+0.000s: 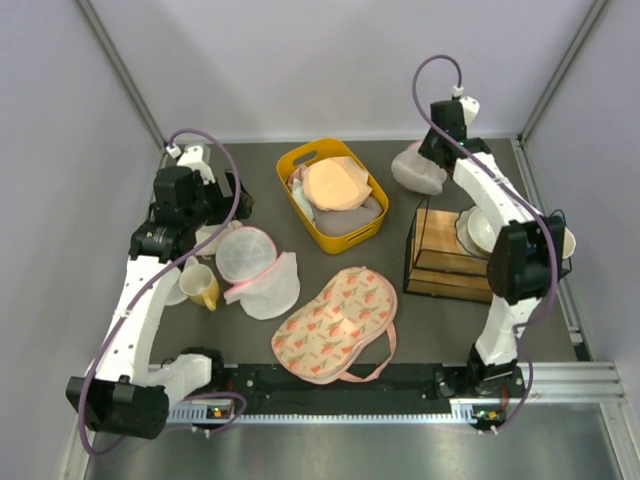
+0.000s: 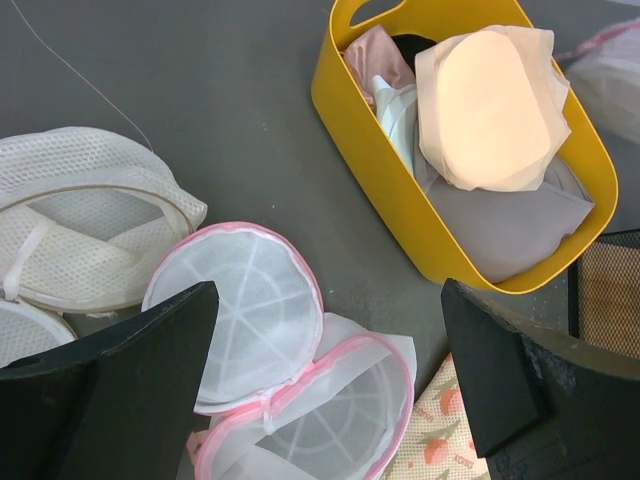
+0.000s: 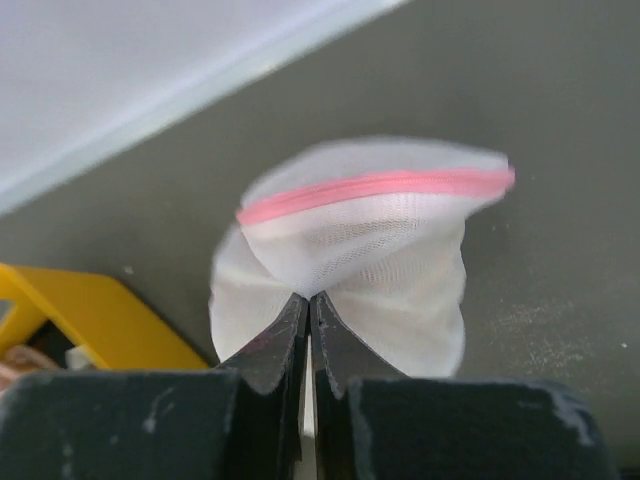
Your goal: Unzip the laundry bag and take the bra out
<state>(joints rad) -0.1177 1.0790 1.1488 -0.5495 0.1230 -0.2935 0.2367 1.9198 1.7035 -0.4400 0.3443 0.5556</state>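
Observation:
A white mesh laundry bag (image 1: 414, 172) with a pink zipper (image 3: 375, 185) hangs in the air at the back right of the table. My right gripper (image 3: 308, 297) is shut on a fold of its mesh (image 3: 350, 240), and the same gripper (image 1: 432, 152) shows from above at the bag's edge. A second pink-edged mesh clamshell (image 1: 258, 268) lies open at the left, its two round domes (image 2: 250, 310) showing nothing inside. My left gripper (image 2: 328, 300) hangs open above it, touching nothing. The bra is in plain view.
A yellow basket (image 1: 300, 215) in the middle back holds a pale peach bra (image 1: 335, 183) and grey cloth. A cream printed pouch (image 1: 335, 325) lies in front. A wire-framed wooden box (image 1: 440, 262), a bowl (image 1: 475, 232), a yellow cup (image 1: 200, 287) and a plain white mesh bag (image 2: 70, 220) also stand here.

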